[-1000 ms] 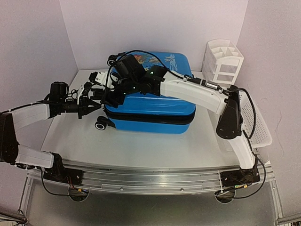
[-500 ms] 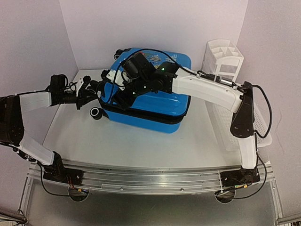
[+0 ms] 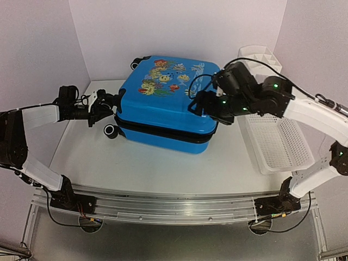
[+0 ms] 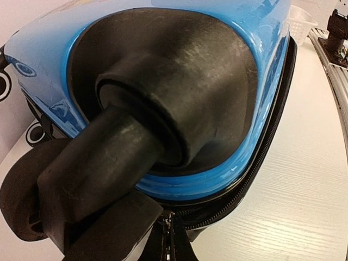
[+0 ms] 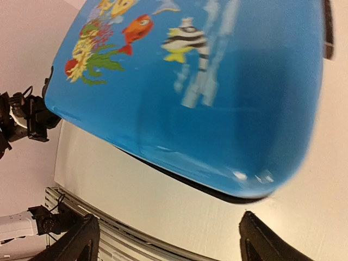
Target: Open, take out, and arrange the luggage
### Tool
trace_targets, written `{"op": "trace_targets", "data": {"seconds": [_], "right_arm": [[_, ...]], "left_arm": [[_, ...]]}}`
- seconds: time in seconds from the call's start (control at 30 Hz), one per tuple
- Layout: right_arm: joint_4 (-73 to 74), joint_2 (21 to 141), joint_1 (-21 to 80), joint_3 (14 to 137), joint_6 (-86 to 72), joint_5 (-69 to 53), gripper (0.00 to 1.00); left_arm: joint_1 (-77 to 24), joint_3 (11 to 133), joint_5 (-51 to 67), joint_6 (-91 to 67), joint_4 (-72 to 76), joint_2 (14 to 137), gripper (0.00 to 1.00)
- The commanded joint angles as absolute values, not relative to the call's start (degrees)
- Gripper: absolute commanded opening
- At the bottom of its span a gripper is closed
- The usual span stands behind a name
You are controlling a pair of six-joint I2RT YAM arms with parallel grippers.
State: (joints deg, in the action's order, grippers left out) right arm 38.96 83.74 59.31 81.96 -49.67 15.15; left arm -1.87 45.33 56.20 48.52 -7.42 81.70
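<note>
The blue fish-print luggage [image 3: 163,103] lies flat and closed in the middle of the table, its black zipper band [image 3: 163,134] running round the side. My left gripper [image 3: 110,102] is at its left corner beside a wheel [image 3: 111,130]. In the left wrist view the fingers [image 4: 185,242] are pressed together on the zipper pull [image 4: 169,220], under the blue shell [image 4: 217,179] and the wheel housing. My right gripper [image 3: 199,103] hovers over the lid's right part. In the right wrist view it [image 5: 171,242] is wide open and empty above the lid [image 5: 228,119].
A white perforated basket [image 3: 283,147] lies right of the luggage, under my right arm. A white compartmented organizer [image 3: 262,56] stands at the back right, partly hidden by that arm. Walls close off the back and both sides.
My right arm swung from over the lid's left part to its right side, uncovering the fish print. The luggage turned slightly a second ago, then stayed. My left gripper stays at the corner.
</note>
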Motion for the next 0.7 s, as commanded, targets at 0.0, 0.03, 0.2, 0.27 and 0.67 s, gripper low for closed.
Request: {"op": "trace_targets", "data": {"seconds": [0.0,0.03,0.2,0.27,0.67], "right_arm": [[44.87,79.06,59.57,73.99,-75.63,18.35,0.9],[44.85,79.12,58.67,72.83,-76.97,17.48,0.92],[44.54,79.05,52.49,72.26,-74.69,16.28,0.93],[45.32,80.12,51.4,76.41,-70.24,16.61,0.93],[47.33,78.42,44.46,78.15,-65.34,16.63,0.93]], "left_arm": [[-4.19,50.01,65.06,52.43,-4.15,76.04,0.0],[-4.84,49.67,64.93,52.73,-4.24,75.78,0.0],[-8.22,48.13,63.46,48.55,-0.16,74.54,0.0],[-9.44,47.3,62.39,45.36,3.89,74.06,0.0],[-15.29,42.85,55.41,36.35,16.03,73.83,0.0]]}}
